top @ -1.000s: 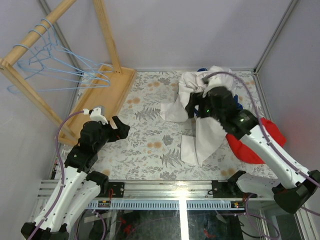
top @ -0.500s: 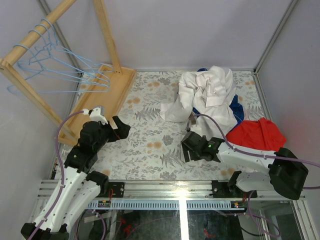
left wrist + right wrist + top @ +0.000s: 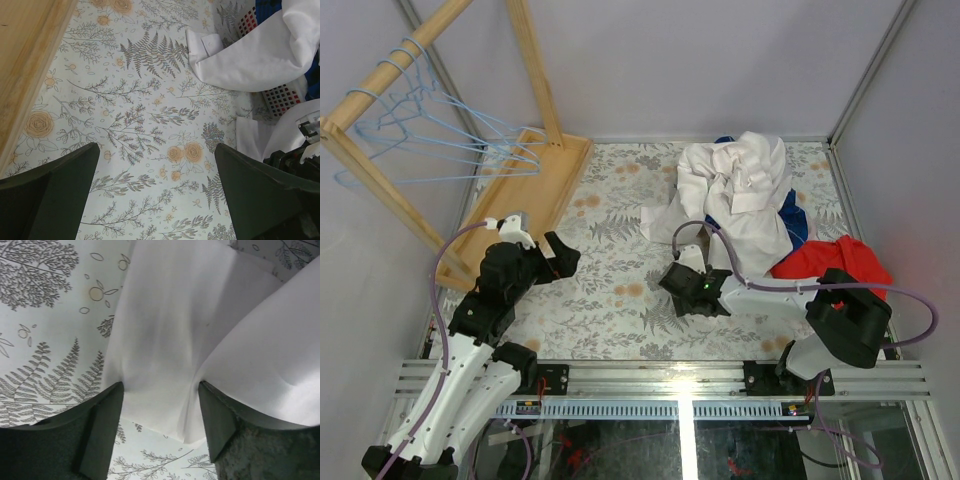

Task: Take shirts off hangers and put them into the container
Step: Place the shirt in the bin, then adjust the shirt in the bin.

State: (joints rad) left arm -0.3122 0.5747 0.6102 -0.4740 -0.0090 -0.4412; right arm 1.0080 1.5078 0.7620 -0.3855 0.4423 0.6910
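Several shirts (image 3: 735, 180) lie heaped at the back right, white ones on top and a dark blue one (image 3: 792, 215) underneath. The white grid-sided container (image 3: 280, 97) shows only in part beneath them. Light-blue hangers (image 3: 440, 140) hang bare on the wooden pole at the far left. My right gripper (image 3: 688, 282) is low on the table in front of the heap. In the right wrist view it (image 3: 160, 385) is open and straddles a fold of white shirt (image 3: 200, 325), both fingertips touching the cloth. My left gripper (image 3: 558, 256) hovers wide open over bare tablecloth (image 3: 156, 147).
A plain red cloth (image 3: 830, 265) lies right of the heap. The wooden rack's base board (image 3: 535, 185) and slanted poles occupy the far left. Grey walls close in the back and both sides of the flower-patterned table (image 3: 610, 290).
My right arm came down off the heap to the table in front of it and slid left, its jaws narrowing around the white cloth. The left jaws opened a little wider.
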